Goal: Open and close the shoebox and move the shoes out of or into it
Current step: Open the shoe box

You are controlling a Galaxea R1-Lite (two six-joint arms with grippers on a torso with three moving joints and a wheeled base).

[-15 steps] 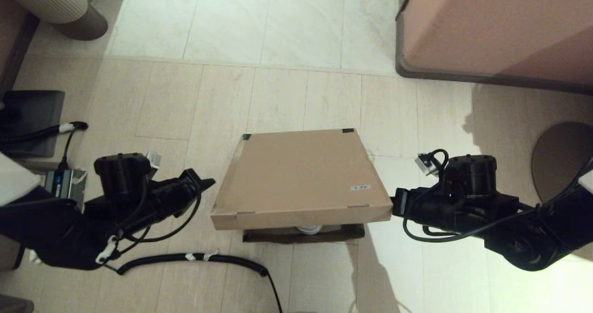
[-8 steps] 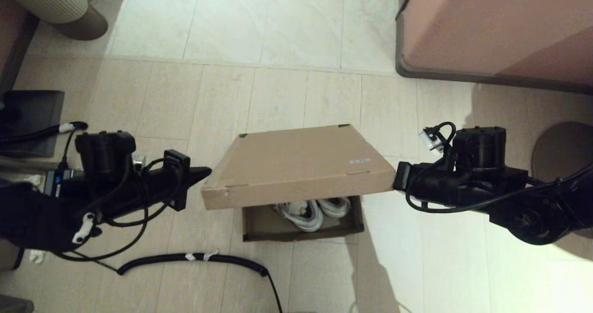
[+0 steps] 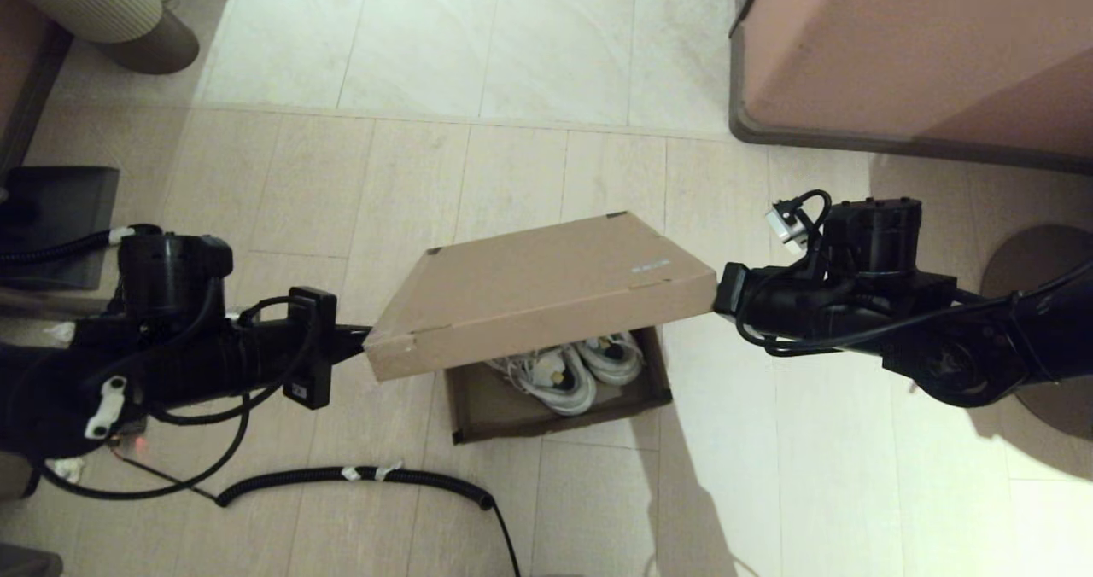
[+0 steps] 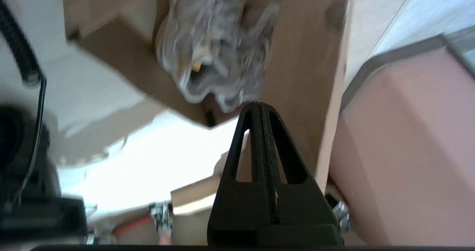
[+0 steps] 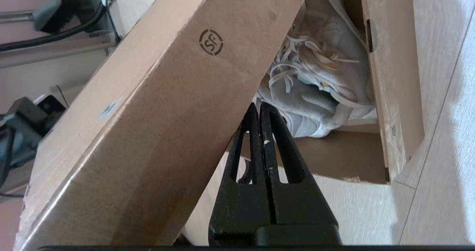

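The brown cardboard shoebox (image 3: 478,410) stands on the floor between my arms. Its hinged lid (image 3: 546,282) is raised at the near edge and tilts up. Inside lie the white-and-grey sneakers (image 3: 568,370), laces up, partly hidden by the lid. My left gripper (image 3: 360,336) is shut, its tip under the lid's near left corner. My right gripper (image 3: 719,292) is shut at the lid's near right corner. In the left wrist view the left gripper (image 4: 259,104) points under the lid (image 4: 308,76) towards the sneakers (image 4: 211,50). In the right wrist view the right gripper (image 5: 258,106) touches the lid's edge (image 5: 148,106), sneakers (image 5: 319,87) beyond.
A large pinkish-brown cabinet (image 3: 922,48) fills the far right. A round dark base (image 3: 1042,304) sits right of my right arm. A black coiled cable (image 3: 359,475) crosses the floor near the box. A dark block (image 3: 60,218) and a ribbed beige object (image 3: 102,5) stand at the left.
Both grippers have risen and carried the lid's near edge up with them. The lid tilts more steeply, and the sneakers and the box's inside now show beneath it.
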